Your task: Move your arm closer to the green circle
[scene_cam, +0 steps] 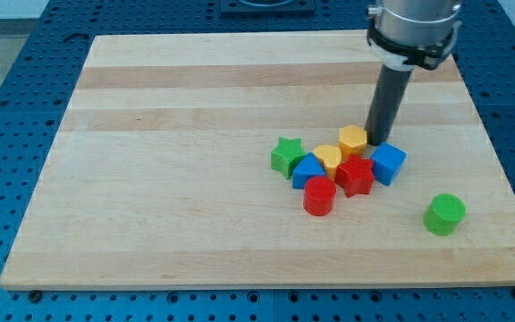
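The green circle [443, 214] is a short green cylinder standing alone near the board's lower right. My tip [381, 142] is at the end of the dark rod, up and to the left of the green circle, well apart from it. The tip sits at the upper right of a cluster, close to the yellow hexagon [353, 139] and just above the blue cube [388, 164].
The cluster also holds a green star [287, 155], a yellow heart [327, 157], a blue block [308, 170], a red star [356, 175] and a red cylinder [319, 196]. The wooden board [177, 161] lies on a blue perforated table.
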Controlling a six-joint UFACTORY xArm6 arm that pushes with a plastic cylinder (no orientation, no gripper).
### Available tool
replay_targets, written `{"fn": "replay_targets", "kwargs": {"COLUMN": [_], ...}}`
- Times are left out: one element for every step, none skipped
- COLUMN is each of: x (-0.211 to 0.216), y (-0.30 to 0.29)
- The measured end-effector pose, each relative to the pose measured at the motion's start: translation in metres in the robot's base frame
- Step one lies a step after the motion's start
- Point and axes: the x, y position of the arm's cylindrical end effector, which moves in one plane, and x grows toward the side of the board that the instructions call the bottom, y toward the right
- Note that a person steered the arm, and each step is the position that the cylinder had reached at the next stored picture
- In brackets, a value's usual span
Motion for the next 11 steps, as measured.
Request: {"fn": "replay_targets", "kwargs": {"x": [0.0,0.0,0.002,0.032,0.077,0.137,0.183,0.187,0.165,0.135,0.111], "y": [0.012,0.076,0.151,0.204,0.21,0.19,0.144,0.079,0.052,0.054,0.079]}}
